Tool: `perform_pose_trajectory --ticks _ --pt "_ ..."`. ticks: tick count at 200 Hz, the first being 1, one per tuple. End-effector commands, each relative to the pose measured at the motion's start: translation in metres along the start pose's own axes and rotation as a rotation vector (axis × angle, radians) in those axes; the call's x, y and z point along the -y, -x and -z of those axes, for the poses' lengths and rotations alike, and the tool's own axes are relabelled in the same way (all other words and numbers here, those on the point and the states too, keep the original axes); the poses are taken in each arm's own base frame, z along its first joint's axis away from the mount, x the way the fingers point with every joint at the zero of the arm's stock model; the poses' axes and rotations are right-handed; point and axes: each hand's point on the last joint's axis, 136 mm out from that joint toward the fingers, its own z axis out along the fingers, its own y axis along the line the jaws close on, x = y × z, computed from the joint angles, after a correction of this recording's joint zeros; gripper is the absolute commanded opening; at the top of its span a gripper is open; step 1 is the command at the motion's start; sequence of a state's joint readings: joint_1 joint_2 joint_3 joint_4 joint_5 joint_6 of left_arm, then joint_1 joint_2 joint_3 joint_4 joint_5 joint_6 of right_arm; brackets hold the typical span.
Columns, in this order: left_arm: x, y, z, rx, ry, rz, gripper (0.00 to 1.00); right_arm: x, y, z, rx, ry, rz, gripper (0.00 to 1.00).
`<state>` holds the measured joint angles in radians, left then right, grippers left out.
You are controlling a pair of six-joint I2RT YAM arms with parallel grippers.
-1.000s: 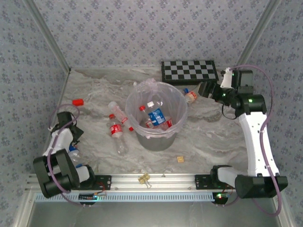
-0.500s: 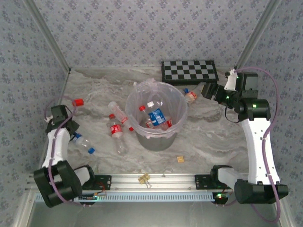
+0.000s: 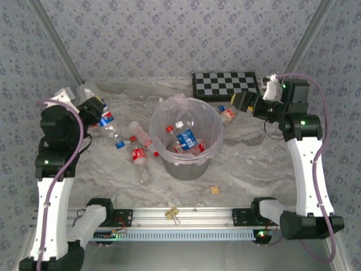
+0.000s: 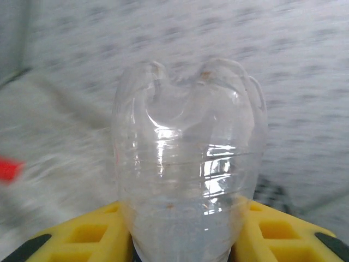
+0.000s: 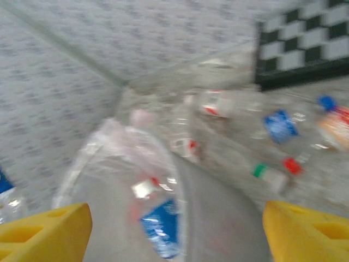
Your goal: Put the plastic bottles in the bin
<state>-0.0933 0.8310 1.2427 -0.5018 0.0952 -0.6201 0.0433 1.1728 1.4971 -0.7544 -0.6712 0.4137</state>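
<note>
The marbled tabletop (image 3: pixel 254 152) carries the round grey bin (image 3: pixel 186 168) at its centre, its pinkish liner already holding several bottles (image 3: pixel 185 138). The left gripper (image 3: pixel 95 107) is up over the far-left side, well apart from the bin. Its yellow jaws are clamped on a clear bottle (image 4: pixel 188 164), whose lobed base pokes out past the tips. The right gripper (image 3: pixel 243 101) hangs near the chequered board (image 3: pixel 225 84), jaws spread wide and empty, close to a blue-capped bottle (image 3: pixel 227 114) lying just right of the bin. A few loose bottles (image 3: pixel 139 155) lie on the tabletop left of the bin. They all look empty: light, thin-walled, springy and slick. A hard pinch would likely dent one or squirt it free, so the mid-body, taken across its width, seems the surest hold
</note>
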Motion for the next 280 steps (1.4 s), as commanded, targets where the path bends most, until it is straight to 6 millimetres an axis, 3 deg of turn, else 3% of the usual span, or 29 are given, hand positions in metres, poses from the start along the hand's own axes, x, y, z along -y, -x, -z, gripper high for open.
perform_pose_trajectory --ticks 1,28,41,61,87,111,141,175,205,231,254,280 --pt "0.077 -0.004 0.002 -0.055 -0.343 -0.029 0.35 -0.086 0.013 -0.006 -0.06 0.293 0.11 0.81" --pt "0.135 -0.025 0.005 -0.139 -0.577 -0.132 0.34 -0.156 0.0 -0.027 -0.162 0.427 0.277 0.78" --pt "0.155 -0.036 0.007 -0.175 -0.659 -0.167 0.34 -0.18 0.0 -0.032 -0.169 0.485 0.325 0.76" --pt "0.178 -0.048 0.009 -0.222 -0.754 -0.199 0.32 -0.204 0.007 -0.037 -0.141 0.553 0.357 0.77" --pt "0.201 -0.06 0.012 -0.271 -0.838 -0.229 0.31 -0.222 0.012 -0.043 -0.126 0.595 0.365 0.82" --pt "0.213 -0.066 0.01 -0.295 -0.862 -0.258 0.31 -0.222 0.012 -0.058 -0.134 0.543 0.364 0.89" --pt "0.227 -0.072 0.008 -0.311 -0.893 -0.271 0.31 -0.216 0.014 -0.072 -0.15 0.49 0.347 0.91" --pt "0.235 -0.072 0.004 -0.317 -0.896 -0.287 0.31 -0.219 0.011 -0.077 -0.169 0.517 0.342 0.84" --pt "0.239 -0.075 0.0 -0.319 -0.901 -0.287 0.32 -0.215 0.013 -0.078 -0.163 0.508 0.347 0.68" --pt "0.235 -0.073 0.001 -0.305 -0.883 -0.29 0.52 -0.21 0.023 -0.073 -0.122 0.495 0.357 0.58" --pt "0.227 -0.068 0.003 -0.278 -0.834 -0.316 0.7 -0.206 0.044 -0.061 -0.028 0.451 0.38 0.52" --pt "0.188 -0.063 0.0 -0.263 -0.623 -0.341 0.79 -0.192 0.066 -0.045 0.087 0.341 0.413 0.48"
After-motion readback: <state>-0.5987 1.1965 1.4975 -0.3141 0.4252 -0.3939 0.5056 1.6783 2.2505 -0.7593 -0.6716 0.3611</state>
